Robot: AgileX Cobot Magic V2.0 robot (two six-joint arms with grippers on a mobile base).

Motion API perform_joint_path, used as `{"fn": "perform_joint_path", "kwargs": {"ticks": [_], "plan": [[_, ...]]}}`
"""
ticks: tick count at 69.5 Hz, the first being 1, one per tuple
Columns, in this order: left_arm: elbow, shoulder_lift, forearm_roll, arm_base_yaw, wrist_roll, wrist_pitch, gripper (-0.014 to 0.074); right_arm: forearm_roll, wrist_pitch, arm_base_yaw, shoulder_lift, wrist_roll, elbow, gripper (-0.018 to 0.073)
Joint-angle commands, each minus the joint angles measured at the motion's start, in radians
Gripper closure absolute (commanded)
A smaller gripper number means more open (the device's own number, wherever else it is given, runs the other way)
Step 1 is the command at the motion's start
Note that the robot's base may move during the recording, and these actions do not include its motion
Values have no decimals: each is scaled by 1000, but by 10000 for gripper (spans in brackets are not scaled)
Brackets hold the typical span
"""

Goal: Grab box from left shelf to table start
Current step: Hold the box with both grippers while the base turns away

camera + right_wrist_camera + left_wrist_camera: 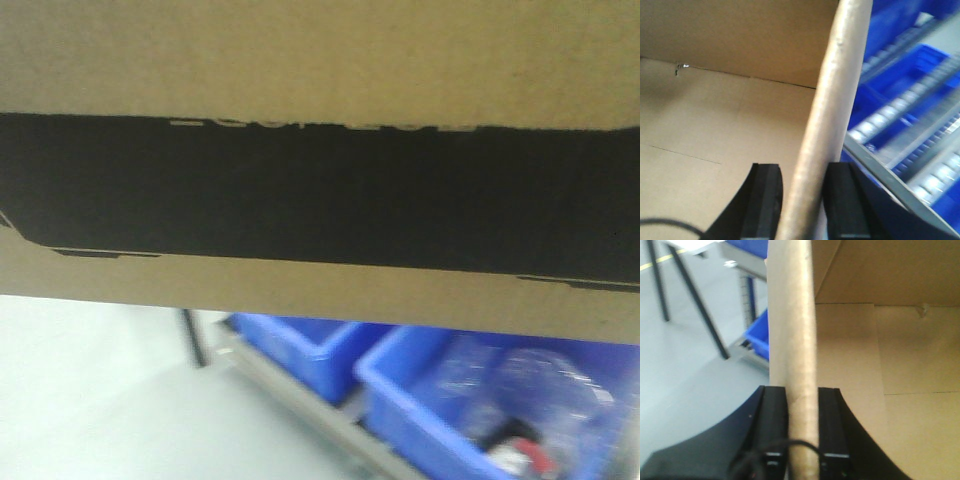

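Note:
The box [320,190], brown cardboard with a wide black panel and cut-off pale lettering, fills the upper two thirds of the front view, held in the air. In the left wrist view my left gripper [802,391] is shut on the box's upright left wall [792,330], one black finger on each side. In the right wrist view my right gripper [802,169] is shut the same way on the right wall [835,110]. Both wrist views show the box's bare inside. The left shelf's grey rail [300,395] runs below the box. The table is out of view.
Blue plastic bins [300,345] sit along the rail below the box; one [500,410] holds clear plastic bottles. More blue bins and roller rails [905,130] pass close on the right. Black slanted legs [695,305] stand on pale grey floor [685,380] at left.

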Motion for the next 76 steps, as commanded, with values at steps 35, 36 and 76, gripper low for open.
{"fn": "perform_joint_path", "kwargs": {"ticks": [35,36,76], "plan": [[-42,-10,-85,-18,-4,-189,692,52,-126,5,4,-27,-36,503],[-42,-10,-85,-18,-4,-189,692,52,-126,5,4,-27,-36,503],[-42,-10,-85,-18,-4,-189,692,52,-126,5,4,-27,-36,503]]}}
